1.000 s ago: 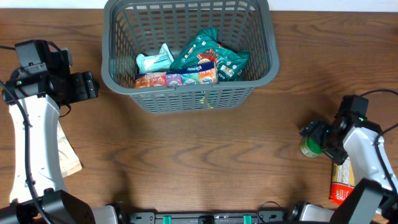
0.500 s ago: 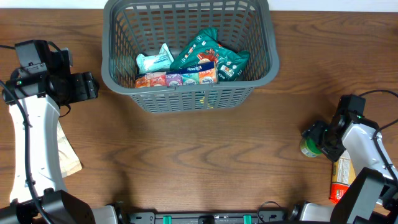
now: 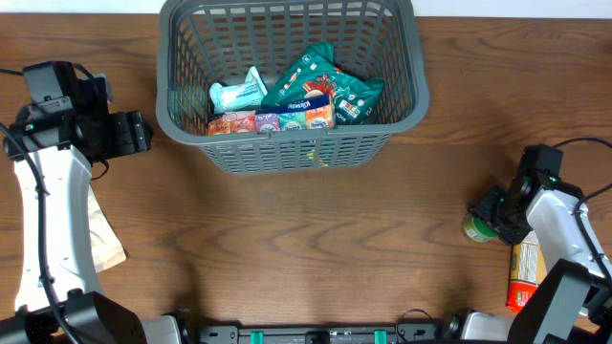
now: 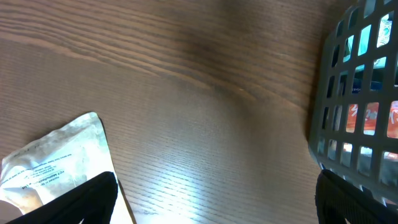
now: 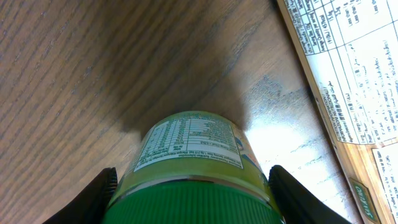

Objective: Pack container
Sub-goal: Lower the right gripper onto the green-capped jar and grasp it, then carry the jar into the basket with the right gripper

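Container [image 3: 296,153] sits top centre of the overhead view on the table [image 3: 316,248], upright, partly filled: a teal snack bag [image 3: 320,86] leaning in the middle, a pale blue pouch [image 3: 237,94] to its left, and a row of small colourful packs [image 3: 273,121] against the near wall. So packing is under way but not finished. Three or four things remain out on the table: a green-lidded jar [image 3: 475,227] at right centre, a flat box with a printed label [image 3: 526,263] just right of it, something red [image 3: 521,296] below that (too hidden by the arm to name), and a pale crinkled pouch [image 3: 103,239] at the left edge. The right gripper [image 3: 492,218] is down at the jar. In the right wrist view its jaws flank the jar [image 5: 189,149] close on both sides with the lid between them, but I cannot tell whether they are pressing it or only beside it. The jar stands on the table, well apart from the container. The left gripper [image 3: 142,131] hovers just left of the container, jaws spread wide and holding nothing. Its wrist view shows the container wall [image 4: 348,124] at right and the pale pouch at lower left. Jar looks like the item in hand, the rest to follow.
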{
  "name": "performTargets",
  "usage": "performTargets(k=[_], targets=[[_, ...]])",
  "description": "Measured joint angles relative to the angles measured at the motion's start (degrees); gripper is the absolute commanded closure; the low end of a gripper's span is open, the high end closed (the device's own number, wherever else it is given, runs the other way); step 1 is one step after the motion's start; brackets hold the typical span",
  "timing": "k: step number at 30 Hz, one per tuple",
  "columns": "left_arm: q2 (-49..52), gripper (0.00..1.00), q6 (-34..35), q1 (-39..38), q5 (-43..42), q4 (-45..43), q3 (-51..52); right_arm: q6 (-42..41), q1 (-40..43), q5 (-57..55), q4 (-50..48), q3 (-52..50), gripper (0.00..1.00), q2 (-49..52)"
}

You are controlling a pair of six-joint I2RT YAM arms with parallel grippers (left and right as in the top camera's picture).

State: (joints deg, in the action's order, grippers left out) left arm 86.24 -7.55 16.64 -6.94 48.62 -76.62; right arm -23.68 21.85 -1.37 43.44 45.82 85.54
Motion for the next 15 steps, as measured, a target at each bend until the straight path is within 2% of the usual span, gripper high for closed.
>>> performTargets(k=[10,15], targets=[[0.0,0.14,0.0,0.0,0.0,0.0,0.0,0.0,0.0,0.07,0.48,0.28,0.99,0.02],[0.0,0.14,0.0,0.0,-0.02,-0.11,0.0,0.07,0.0,0.24,10.16,7.67,0.99,0.35]])
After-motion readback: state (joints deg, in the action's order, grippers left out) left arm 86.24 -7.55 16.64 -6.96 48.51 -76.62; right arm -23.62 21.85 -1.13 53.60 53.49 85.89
